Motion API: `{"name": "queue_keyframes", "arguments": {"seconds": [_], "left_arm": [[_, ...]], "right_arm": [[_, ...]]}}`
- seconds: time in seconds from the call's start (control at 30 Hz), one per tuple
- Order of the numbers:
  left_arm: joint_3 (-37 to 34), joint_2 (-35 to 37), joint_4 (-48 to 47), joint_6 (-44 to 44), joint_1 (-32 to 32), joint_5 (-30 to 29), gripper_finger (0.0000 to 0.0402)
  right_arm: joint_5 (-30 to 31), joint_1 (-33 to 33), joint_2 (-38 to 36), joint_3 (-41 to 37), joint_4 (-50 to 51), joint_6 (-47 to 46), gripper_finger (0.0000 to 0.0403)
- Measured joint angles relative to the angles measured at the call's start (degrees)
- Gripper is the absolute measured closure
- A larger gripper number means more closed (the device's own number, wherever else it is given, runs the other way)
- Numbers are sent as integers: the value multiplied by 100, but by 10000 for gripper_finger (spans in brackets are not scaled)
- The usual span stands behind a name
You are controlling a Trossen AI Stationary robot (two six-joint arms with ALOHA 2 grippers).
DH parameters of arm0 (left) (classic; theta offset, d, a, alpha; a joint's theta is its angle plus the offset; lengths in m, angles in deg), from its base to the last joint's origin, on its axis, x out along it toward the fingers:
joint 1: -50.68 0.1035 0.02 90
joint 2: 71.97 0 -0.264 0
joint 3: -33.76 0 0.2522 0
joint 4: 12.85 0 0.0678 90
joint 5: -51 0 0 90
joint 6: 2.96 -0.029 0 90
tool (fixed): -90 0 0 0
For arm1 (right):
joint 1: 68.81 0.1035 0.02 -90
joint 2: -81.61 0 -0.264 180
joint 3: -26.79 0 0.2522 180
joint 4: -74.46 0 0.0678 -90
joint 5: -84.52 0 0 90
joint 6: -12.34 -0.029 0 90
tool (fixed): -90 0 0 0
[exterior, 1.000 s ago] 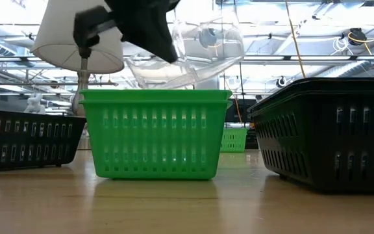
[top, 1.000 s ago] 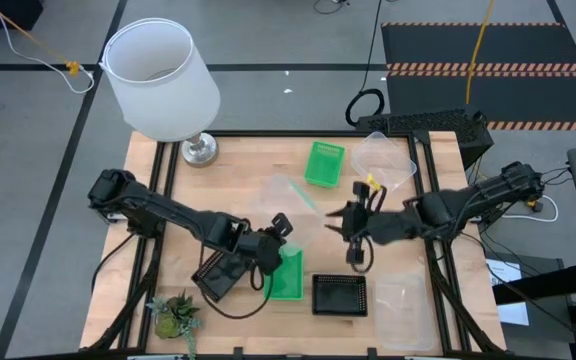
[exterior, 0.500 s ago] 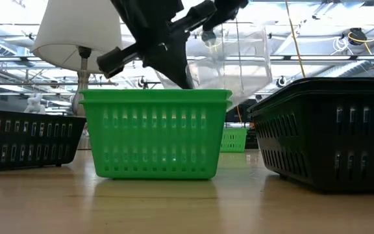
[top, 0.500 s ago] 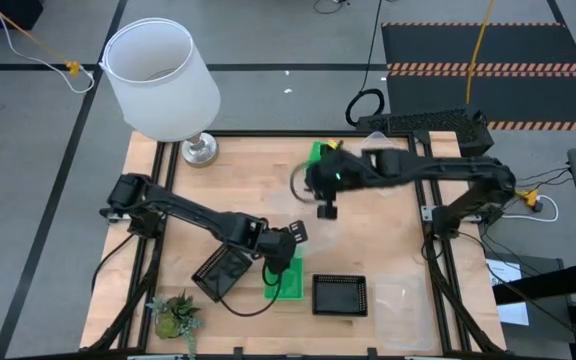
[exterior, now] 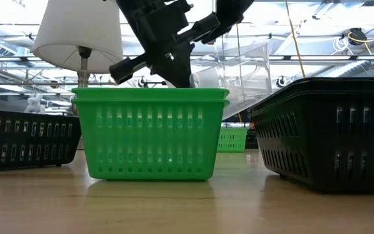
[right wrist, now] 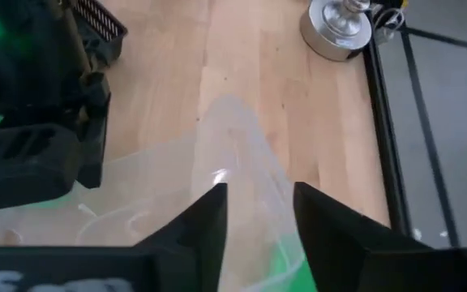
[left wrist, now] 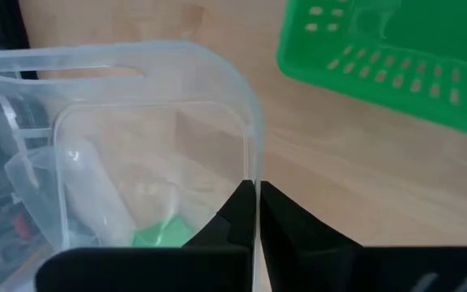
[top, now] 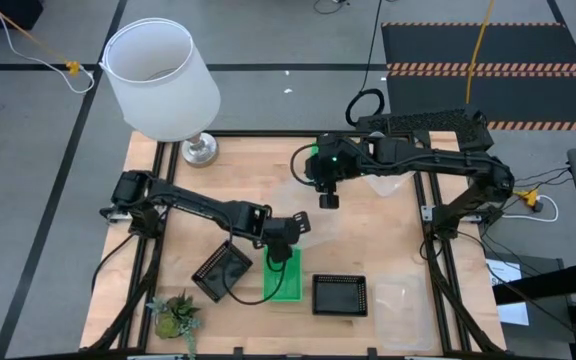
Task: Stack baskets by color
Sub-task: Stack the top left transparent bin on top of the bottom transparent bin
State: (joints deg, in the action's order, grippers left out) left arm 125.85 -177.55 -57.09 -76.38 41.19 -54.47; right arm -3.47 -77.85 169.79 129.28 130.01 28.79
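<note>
- The desk (top: 258, 170) is light wood with a fine grain and has a black frame.
- The near green basket (top: 286, 277) is bright green with slotted sides; the far green basket (top: 317, 156) has the same green.
- Two black baskets, one (top: 340, 295) beside the near green basket and the tilted one (top: 220, 271).
- The clear basket (left wrist: 136, 146) is transparent and colourless.
- The lampshade (top: 158, 78) is white, on a silver lamp base (top: 199, 150).
- The potted plant (top: 176, 313) is green.
- Both arms and the left tool (left wrist: 254, 212) are dark.

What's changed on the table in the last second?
The right gripper swung from mid-table toward the rear; its fingers now stand open astride the clear basket. The left gripper shifted slightly toward the middle, shut on that basket's rim. Lamp and plant stayed.
</note>
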Motion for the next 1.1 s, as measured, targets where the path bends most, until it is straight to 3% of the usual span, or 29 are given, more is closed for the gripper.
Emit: {"name": "queue_keyframes", "arguments": {"seconds": [0.2, 0.27, 0.37, 0.67, 1.0, 1.1], "left_arm": [[0, 0, 61, -261, 52, 64, 397], [0, 0, 63, -262, 60, 69, 394], [0, 0, 70, -320, 63, 64, 391], [0, 0, 66, -304, 63, 53, 389], [0, 0, 148, 0, 63, -45, 388], [0, 0, 412, 273, 22, -336, 368]], "right_arm": [[263, -68, 57, -7, -302, 554, 197], [538, -122, 104, -8, -308, 704, 190], [436, -254, 274, -9, -259, 863, 194], [395, -339, 748, -9, -73, 992, 243], [416, -339, 789, -9, 121, 1026, 384], [509, -339, 792, -9, 241, 1034, 393]]}}
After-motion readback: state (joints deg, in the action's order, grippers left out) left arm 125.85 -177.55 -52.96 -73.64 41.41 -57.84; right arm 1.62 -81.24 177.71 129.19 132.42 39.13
